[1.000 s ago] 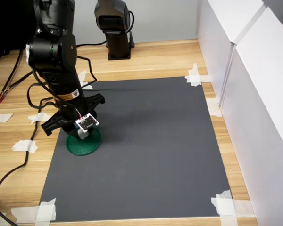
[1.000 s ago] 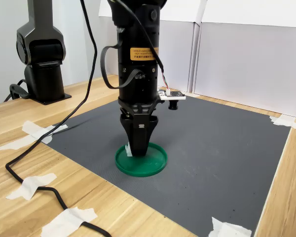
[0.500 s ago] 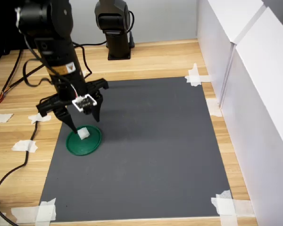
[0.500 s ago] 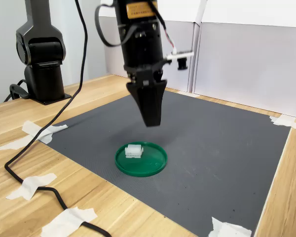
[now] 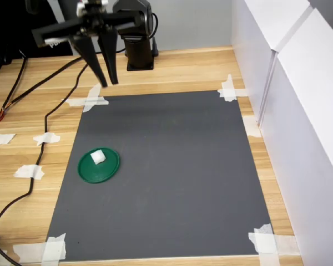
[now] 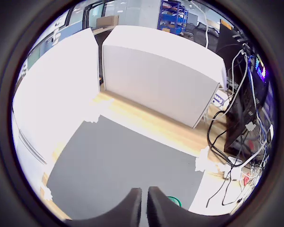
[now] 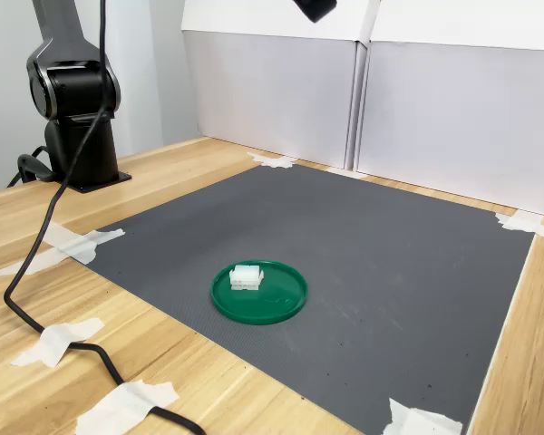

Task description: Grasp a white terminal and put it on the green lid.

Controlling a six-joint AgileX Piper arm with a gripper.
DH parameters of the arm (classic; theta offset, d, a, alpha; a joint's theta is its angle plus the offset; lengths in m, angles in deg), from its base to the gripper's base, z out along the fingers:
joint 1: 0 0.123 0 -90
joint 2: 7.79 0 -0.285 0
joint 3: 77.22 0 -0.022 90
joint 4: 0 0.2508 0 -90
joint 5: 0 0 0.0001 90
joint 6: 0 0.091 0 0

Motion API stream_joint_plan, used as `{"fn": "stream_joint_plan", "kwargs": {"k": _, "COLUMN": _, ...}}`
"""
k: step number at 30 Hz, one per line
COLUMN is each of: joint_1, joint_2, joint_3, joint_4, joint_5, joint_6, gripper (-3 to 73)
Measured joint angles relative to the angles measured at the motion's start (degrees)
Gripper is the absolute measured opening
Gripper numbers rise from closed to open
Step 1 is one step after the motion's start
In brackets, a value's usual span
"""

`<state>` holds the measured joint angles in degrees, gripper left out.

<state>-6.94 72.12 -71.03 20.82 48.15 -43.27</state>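
The white terminal [image 5: 98, 157] [image 7: 247, 276] lies on the green lid [image 5: 104, 172] [image 7: 276, 306], toward the lid's far-left part in the first exterior view. The lid rests on the dark grey mat [image 5: 172, 166] near the mat's left edge in the first exterior view. My gripper [image 5: 109, 83] hangs high above the mat's far-left corner, well clear of the lid, with its fingers close together and nothing between them. In the wrist view the gripper [image 6: 144, 190] points down at the mat, with a sliver of the green lid [image 6: 173, 202] beside it. Only a dark bit of the gripper [image 7: 315, 8] shows in the second exterior view.
My black arm base [image 5: 136, 39] [image 7: 72, 109] stands on the wooden table behind the mat. White walls [image 5: 288, 83] [image 7: 417, 109] line one side. Black cables [image 5: 28, 166] and tape scraps [image 5: 29, 172] lie on the wood to the first exterior view's left.
The gripper let go of the white terminal on the green lid, rose and drew back toward the mat's far corner, and its fingers came together. The terminal stayed put.
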Motion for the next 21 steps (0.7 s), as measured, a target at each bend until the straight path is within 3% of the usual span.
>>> {"fn": "stream_joint_plan", "kwargs": {"k": 12, "joint_1": 0.0, "joint_2": -16.0, "joint_3": 12.3, "joint_4": 1.2, "joint_5": -3.1, "joint_6": 24.6, "gripper": -1.6}}
{"fn": "stream_joint_plan", "kwargs": {"k": 21, "joint_1": 0.0, "joint_2": -31.5, "joint_3": 24.9, "joint_4": -3.1, "joint_5": -7.3, "joint_6": 27.9, "gripper": -1.6}}
